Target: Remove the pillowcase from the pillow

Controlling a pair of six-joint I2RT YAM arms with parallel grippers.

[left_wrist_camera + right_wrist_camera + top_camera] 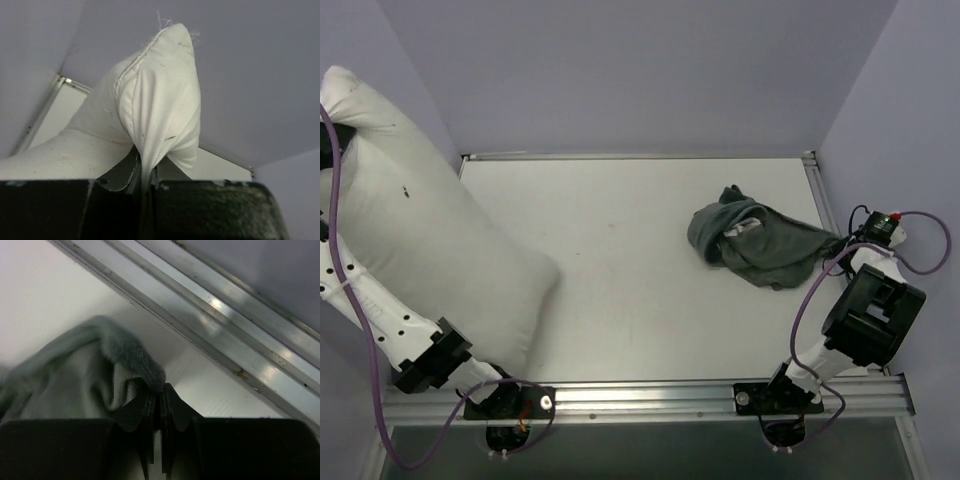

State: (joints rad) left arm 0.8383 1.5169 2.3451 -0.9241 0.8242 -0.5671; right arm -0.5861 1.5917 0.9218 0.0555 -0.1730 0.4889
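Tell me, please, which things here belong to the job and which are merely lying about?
Job:
the pillow, clamped in the left pincer
the pillowcase, crumpled, its edge pinched by the right pincer

Not of the job:
the table
its metal rail

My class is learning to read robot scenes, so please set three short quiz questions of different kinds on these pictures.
1. True or false: the pillowcase covers the pillow.
2. Which fingers pinch a corner of the pillow? A. left fingers B. right fingers
3. Fill in: in the top view, the pillowcase lies crumpled on the ____ half of the table.
Key: 1 false; 2 A; 3 right.
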